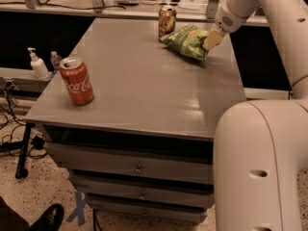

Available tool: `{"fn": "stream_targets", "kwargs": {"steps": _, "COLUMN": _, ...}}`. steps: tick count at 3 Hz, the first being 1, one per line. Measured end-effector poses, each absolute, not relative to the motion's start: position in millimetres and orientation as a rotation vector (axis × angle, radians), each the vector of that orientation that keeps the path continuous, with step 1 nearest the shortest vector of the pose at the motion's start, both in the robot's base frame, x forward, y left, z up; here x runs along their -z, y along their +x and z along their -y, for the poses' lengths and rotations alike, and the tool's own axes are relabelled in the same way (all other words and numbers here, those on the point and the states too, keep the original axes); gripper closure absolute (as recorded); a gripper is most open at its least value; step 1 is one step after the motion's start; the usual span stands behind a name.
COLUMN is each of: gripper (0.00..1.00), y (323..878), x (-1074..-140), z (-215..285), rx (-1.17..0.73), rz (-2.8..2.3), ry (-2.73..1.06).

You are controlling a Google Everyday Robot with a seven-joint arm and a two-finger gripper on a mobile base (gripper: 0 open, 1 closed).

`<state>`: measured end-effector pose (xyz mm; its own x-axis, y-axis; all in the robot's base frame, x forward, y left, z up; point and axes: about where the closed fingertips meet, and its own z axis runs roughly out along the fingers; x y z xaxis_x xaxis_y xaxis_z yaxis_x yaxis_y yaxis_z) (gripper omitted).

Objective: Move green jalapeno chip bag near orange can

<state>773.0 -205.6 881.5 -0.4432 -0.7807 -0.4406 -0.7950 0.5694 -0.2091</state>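
Your claw [211, 40] sits at about 1 o'clock on the grey surface [144, 90], opening at the right end of the green jalapeno chip bag [186, 41]. The bag lies flat-ish, its long axis running roughly from 10 o'clock to 4 o'clock. Its narrow left tip points toward the orange can [167, 21], and the 4 o'clock end is at the claw. The can stands upright at 12 o'clock, just beside that tip; you cannot tell if they touch. A red cola can [77, 81] stands upright well apart, at 8 o'clock.
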Motion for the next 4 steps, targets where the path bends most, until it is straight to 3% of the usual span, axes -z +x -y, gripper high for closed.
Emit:
{"fn": "stream_targets", "kwargs": {"steps": 3, "gripper": 0.13, "y": 778.0, "x": -876.9, "z": 193.7, "rx": -0.072, "rz": -2.308, "ry": -1.286}}
{"fn": "stream_targets", "kwargs": {"steps": 4, "gripper": 0.00, "y": 777.0, "x": -876.5, "z": 191.1, "rx": -0.087, "rz": -2.306, "ry": -1.294}}
